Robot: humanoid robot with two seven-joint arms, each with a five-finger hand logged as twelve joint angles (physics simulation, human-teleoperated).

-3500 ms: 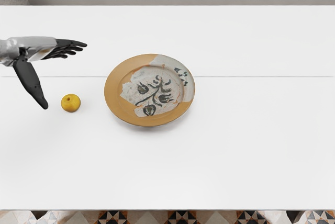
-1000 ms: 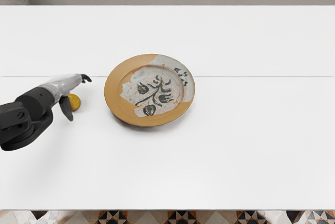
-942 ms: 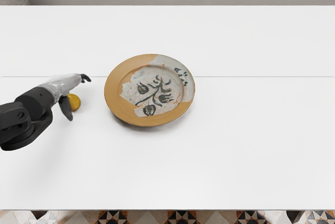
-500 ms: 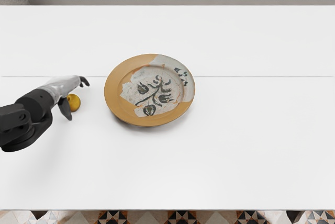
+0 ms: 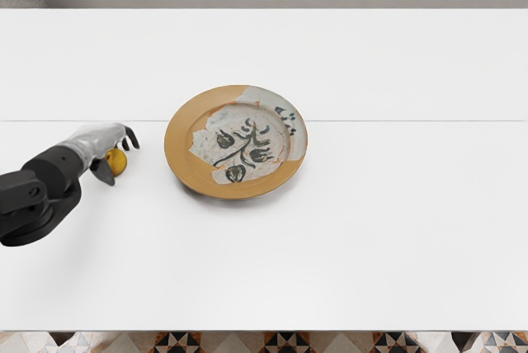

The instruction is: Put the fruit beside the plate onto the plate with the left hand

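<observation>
White table (image 5: 371, 229) bears a plate (image 5: 180, 159); just left of it the left hand (image 5: 107, 142) curls around the fruit (image 5: 119, 162), thumb and fingers flanking it. If that grip is shallow, the round fruit could squirt out and roll off.

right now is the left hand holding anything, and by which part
Cannot tell: the left hand lies over the fruit and hides part of it; no grip shows.
</observation>
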